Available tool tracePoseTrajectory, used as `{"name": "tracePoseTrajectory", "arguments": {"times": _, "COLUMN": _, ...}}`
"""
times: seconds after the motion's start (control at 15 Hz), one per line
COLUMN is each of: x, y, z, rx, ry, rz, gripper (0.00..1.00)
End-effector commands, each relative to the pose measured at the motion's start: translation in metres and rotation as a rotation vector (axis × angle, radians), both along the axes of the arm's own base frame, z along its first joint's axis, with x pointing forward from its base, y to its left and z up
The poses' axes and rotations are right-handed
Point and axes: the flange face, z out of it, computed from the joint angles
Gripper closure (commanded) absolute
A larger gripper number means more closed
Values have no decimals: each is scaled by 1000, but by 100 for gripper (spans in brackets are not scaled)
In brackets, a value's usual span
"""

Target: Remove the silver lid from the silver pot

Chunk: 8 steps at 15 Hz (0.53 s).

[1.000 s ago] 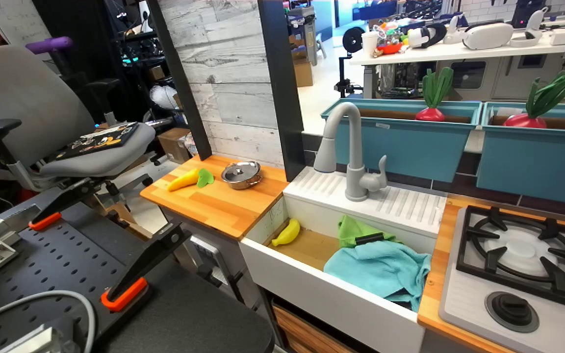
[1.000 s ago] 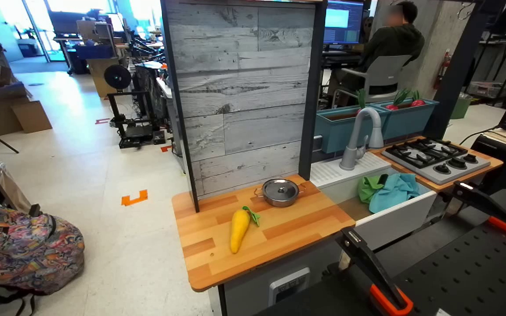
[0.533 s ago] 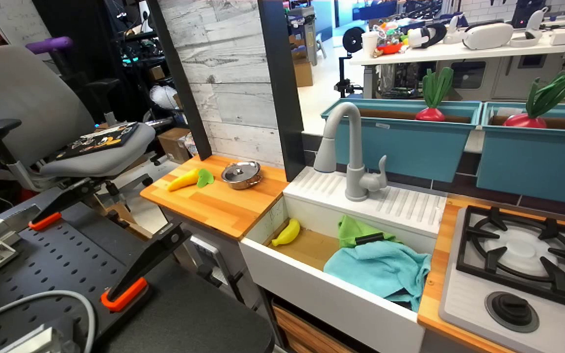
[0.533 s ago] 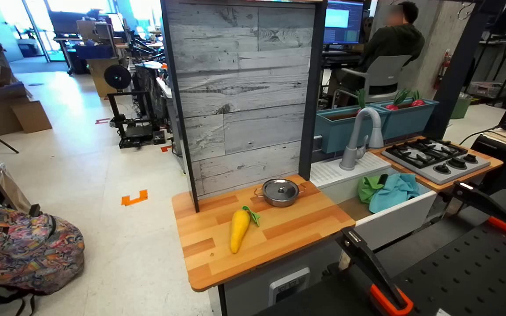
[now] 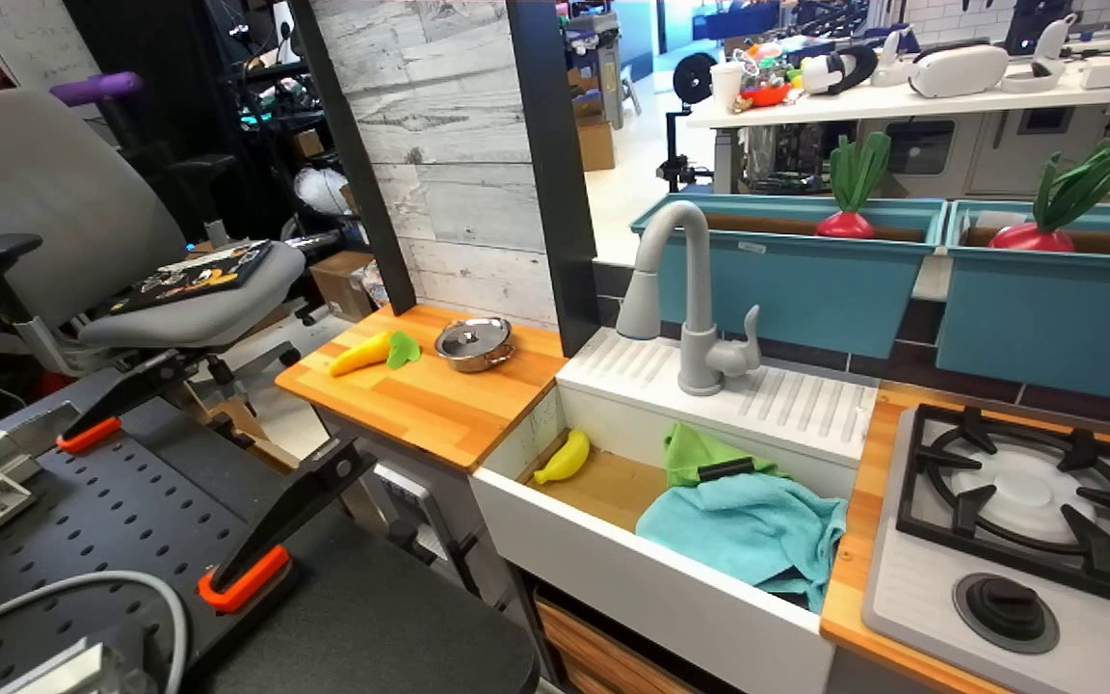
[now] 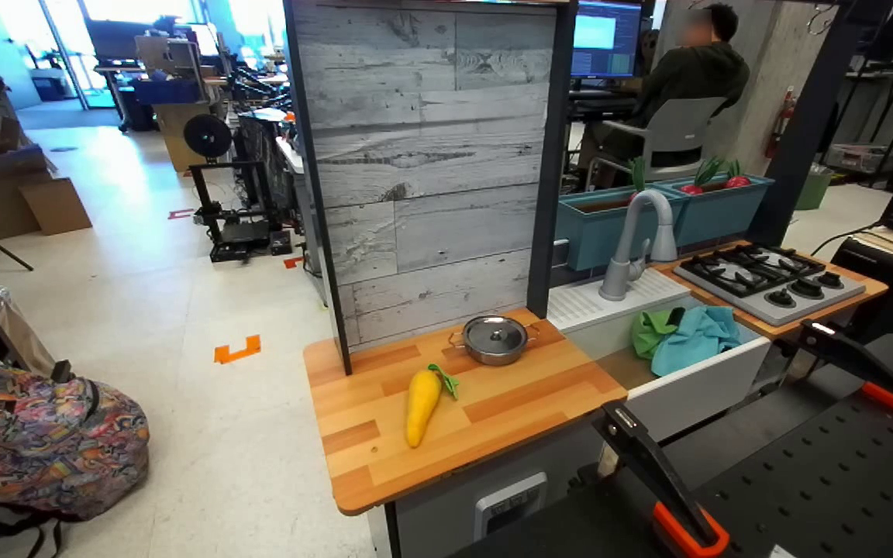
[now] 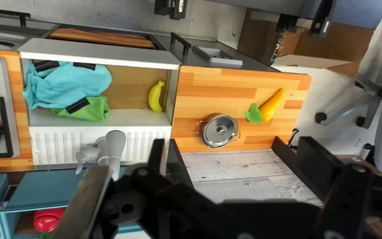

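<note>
The silver pot stands upright on the wooden counter, near the plank back wall. It also shows in an exterior view and in the wrist view. The round silver lid, with a small knob in its middle, sits on top of the pot. The lid shows in full in the wrist view and in an exterior view. My gripper shows in the wrist view. It is open and empty, high above the counter, its fingers wide apart, with the pot in view between and beyond them.
A yellow squash with a green leaf lies beside the pot. The plank wall and its dark posts rise behind the pot. The white sink holds a yellow banana and cloths. A grey faucet stands behind it.
</note>
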Motion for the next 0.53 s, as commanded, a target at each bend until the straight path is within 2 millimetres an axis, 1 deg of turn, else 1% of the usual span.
{"name": "tracePoseTrajectory", "arguments": {"times": 0.0, "x": 0, "y": 0, "z": 0, "rx": 0, "ry": 1, "rz": 0, "gripper": 0}}
{"name": "tracePoseTrajectory", "arguments": {"times": 0.07, "x": 3, "y": 2, "z": -1, "rx": 6, "ry": 4, "rz": -2, "gripper": 0}}
{"name": "tracePoseTrajectory", "arguments": {"times": 0.2, "x": 17, "y": 13, "z": -8, "rx": 0, "ry": 25, "rz": 17, "gripper": 0}}
{"name": "tracePoseTrajectory", "arguments": {"times": 0.47, "x": 49, "y": 58, "z": -24, "rx": -37, "ry": 62, "rz": 45, "gripper": 0}}
